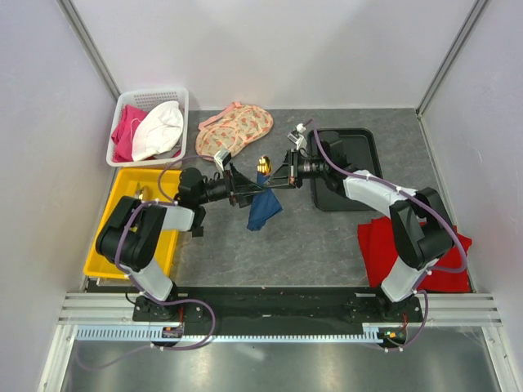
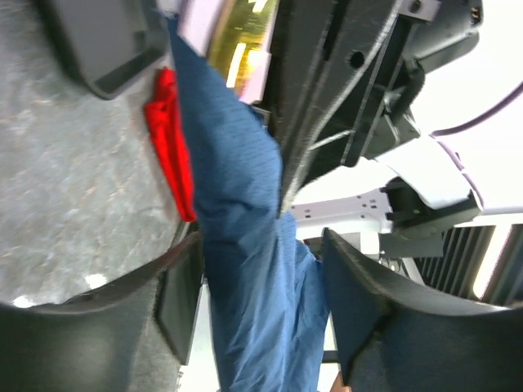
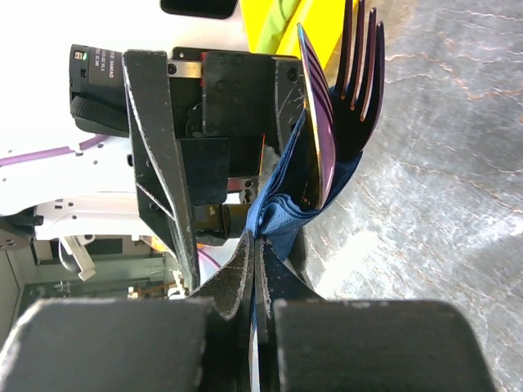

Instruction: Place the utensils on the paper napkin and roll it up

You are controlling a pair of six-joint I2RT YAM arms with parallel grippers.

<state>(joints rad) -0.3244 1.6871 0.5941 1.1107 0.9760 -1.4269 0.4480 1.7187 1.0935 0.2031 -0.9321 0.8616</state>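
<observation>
The navy-blue paper napkin (image 1: 264, 209) hangs bunched above the middle of the table, held up between both grippers. My right gripper (image 3: 257, 245) is shut on a folded edge of the napkin (image 3: 282, 214). A fork (image 3: 361, 77) and a second flat utensil (image 3: 317, 114) stick up out of the folds just beyond its fingertips. From above, a gold utensil head (image 1: 263, 162) shows over the napkin. My left gripper (image 2: 261, 304) straddles the hanging napkin (image 2: 245, 245). Its jaws stand apart, with a gap by the left finger (image 2: 178, 302).
A white basket (image 1: 122, 104) of cloths and a yellow bin (image 1: 105, 238) stand at the left. Peach floral fabric (image 1: 237, 129) lies behind the grippers, a black tray (image 1: 364, 159) to their right. A red cloth (image 1: 384, 245) lies at the near right.
</observation>
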